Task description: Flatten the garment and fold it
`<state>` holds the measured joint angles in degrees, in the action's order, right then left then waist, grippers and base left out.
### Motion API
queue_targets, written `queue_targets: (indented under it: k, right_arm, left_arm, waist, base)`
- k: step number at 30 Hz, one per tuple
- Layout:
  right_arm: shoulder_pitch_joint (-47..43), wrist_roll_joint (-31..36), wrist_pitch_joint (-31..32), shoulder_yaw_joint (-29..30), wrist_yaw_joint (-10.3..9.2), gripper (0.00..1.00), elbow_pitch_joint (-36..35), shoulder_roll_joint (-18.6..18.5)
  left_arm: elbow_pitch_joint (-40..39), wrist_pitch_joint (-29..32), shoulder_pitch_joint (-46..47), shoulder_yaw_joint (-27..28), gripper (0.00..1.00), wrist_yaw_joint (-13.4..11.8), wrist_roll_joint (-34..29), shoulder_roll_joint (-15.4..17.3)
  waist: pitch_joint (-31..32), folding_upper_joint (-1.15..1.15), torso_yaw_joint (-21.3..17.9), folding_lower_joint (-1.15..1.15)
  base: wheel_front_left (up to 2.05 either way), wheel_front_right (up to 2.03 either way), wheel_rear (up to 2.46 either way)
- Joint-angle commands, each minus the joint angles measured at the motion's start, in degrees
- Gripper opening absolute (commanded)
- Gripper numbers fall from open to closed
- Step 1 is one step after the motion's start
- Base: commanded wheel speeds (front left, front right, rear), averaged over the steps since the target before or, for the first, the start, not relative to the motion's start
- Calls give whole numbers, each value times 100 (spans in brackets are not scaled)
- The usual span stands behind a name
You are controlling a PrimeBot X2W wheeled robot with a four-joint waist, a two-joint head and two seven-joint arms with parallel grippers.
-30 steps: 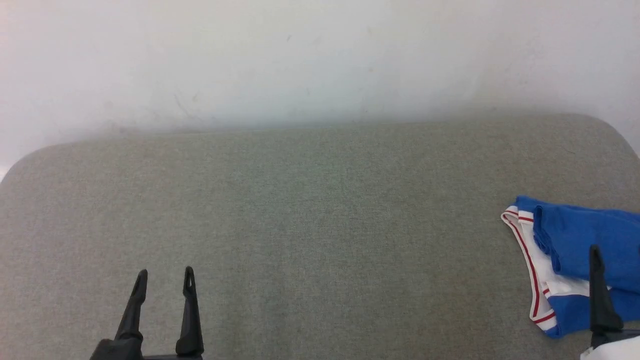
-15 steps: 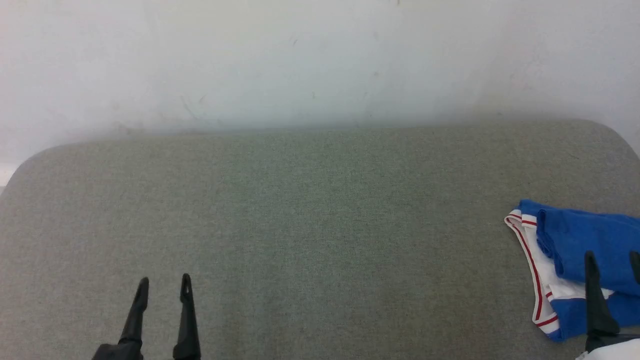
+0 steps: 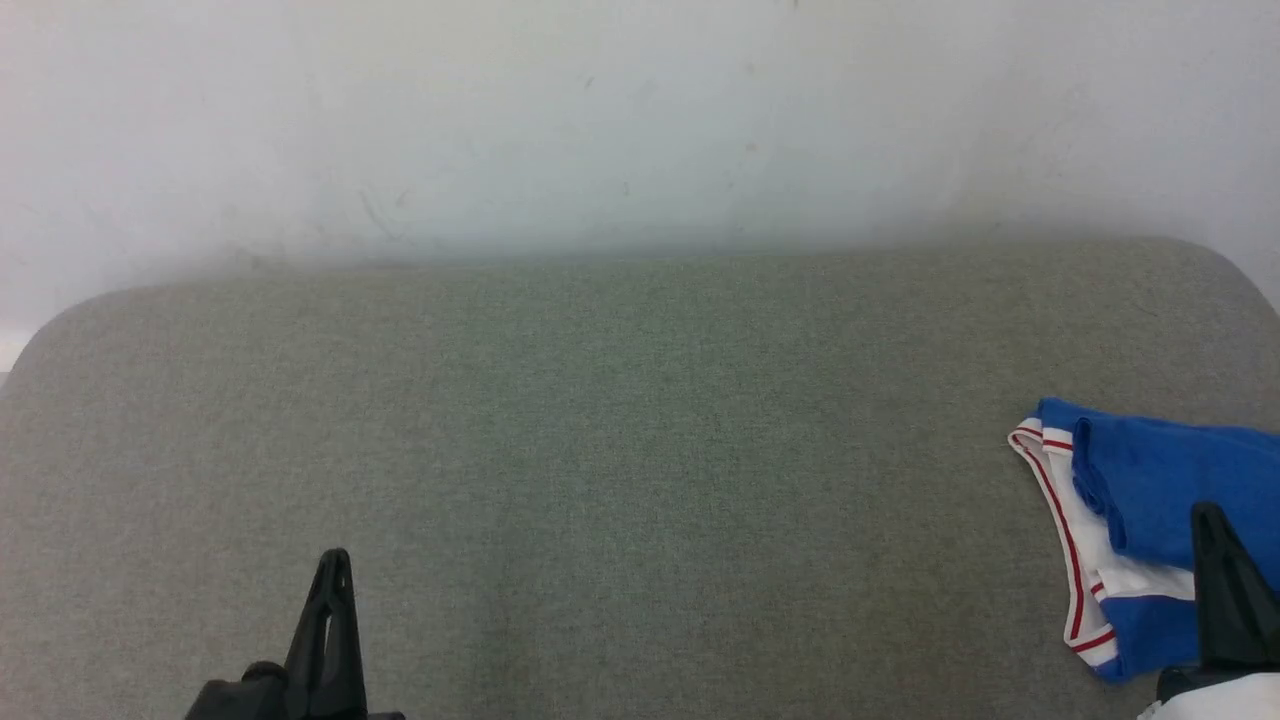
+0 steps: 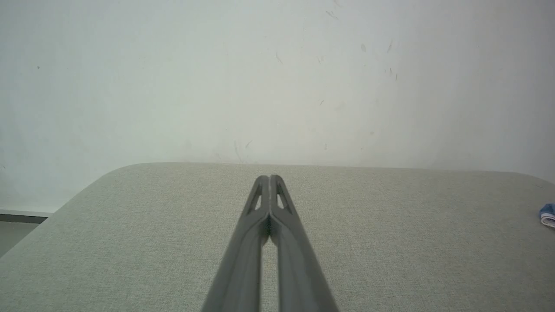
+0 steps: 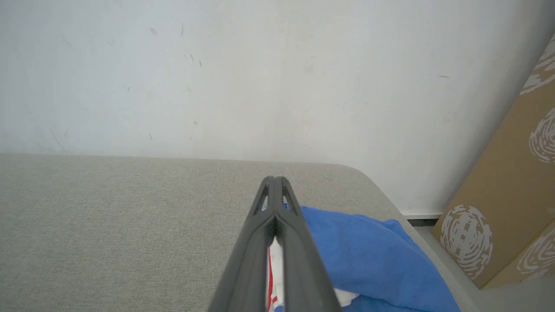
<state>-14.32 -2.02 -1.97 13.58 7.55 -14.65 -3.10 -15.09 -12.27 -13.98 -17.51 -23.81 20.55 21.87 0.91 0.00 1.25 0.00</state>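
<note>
The bright blue, white-trimmed jersey T-shirt [image 3: 1150, 475] lies folded in layers at lower right on the grey fabric bench [image 3: 640, 420]. The left gripper [image 3: 335, 558] and right gripper [image 3: 1206, 512] have their jaws closed, apparently empty.

beneath and to the right of the jaws of the right gripper [image 5: 274, 178], the garment [image 3: 1150, 480] is bright blue, with a white panel and white trim carrying thin red stripes. the right gripper and the left gripper [image 4: 269, 177] both have matte fingers, black to dark grey. the padded surface [image 3: 640, 450] under both sets of jaws is a heathered grey-green weave, even and unprinted. the wall [image 3: 640, 120] ahead of the jaws is off-white with faint dark scuffs and specks. off to the right of the right jaws, a cardboard box [image 5: 511, 173] is tan-brown with white swirled, fingerprint-like prints.
</note>
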Motion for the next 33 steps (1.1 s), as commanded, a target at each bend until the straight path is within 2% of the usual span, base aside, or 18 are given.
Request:
queue_targets:
  k: [1,33]
  right_arm:
    - [88,15,10,-41,-1,0,41,3]
    - [452,66,61,-398,-2,0,428,8]
  left_arm:
    - [55,34,99,63,0,68,-79,-50]
    - [450,357,452,521,0,696,-615,-551]
  waist:
    - [-1,0,-2,0]
    - [-25,0,-35,0]
  base:
    - [0,0,0]
    - [0,0,0]
